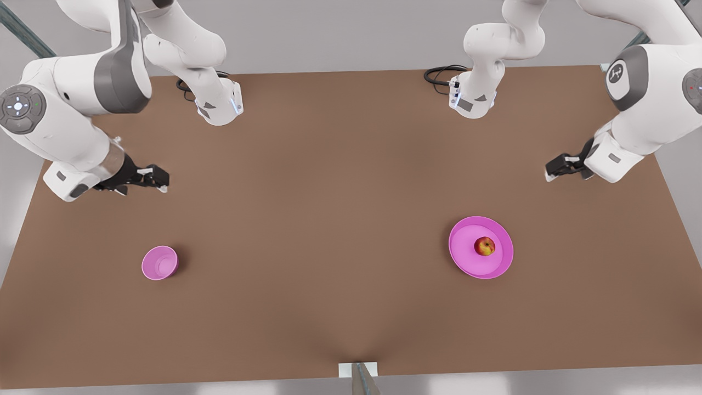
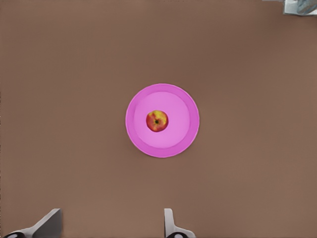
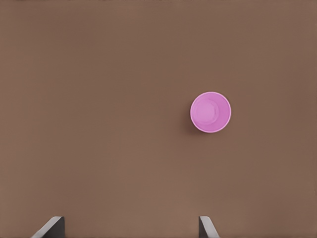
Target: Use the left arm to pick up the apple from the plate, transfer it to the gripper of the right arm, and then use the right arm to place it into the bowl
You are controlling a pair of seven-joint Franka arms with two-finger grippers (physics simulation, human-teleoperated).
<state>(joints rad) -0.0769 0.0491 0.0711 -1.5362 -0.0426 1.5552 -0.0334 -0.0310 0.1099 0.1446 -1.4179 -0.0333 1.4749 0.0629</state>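
Both pincers apparently open, high; apple (image 1: 484,246) on plate (image 1: 481,269).

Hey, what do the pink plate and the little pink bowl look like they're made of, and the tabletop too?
The plate and bowl look like smooth plastic or glazed ceramic: uniform pink, soft sheen, no texture; which one is unclear. The table looks like matte brown board or laminate, flat and without visible grain.

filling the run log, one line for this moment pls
apple on plate | bowl empty | left gripper open, above plate | right gripper open, above bowl
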